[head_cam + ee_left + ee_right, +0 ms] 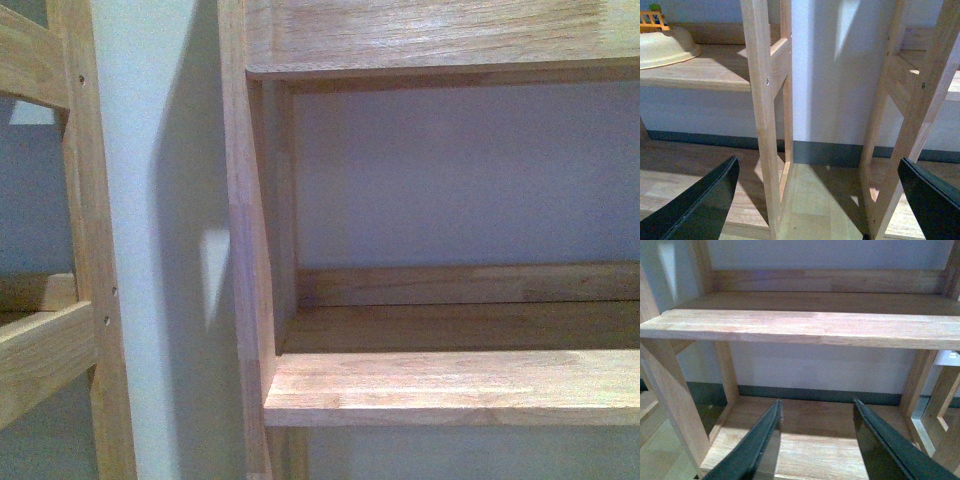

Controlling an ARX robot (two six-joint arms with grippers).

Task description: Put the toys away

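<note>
The toys are out of view in the right wrist and front views. My left gripper [819,167] is open, its dark fingers [707,200] spread wide with nothing between them, facing the gap between two wooden shelf frames above a pale floor. My right gripper [817,407] is open too, empty, with its fingers [760,440] pointing at the lowest board of a wooden shelf unit [805,327]. The front view shows only a wooden shelf [450,385] against a pale wall; neither arm shows there.
A cream bowl-like object [665,47] lies upside down on a low shelf beside a small orange fence piece [652,20]. Upright wooden posts [762,115] [912,115] stand close in front of the left gripper. A dark baseboard runs along the wall.
</note>
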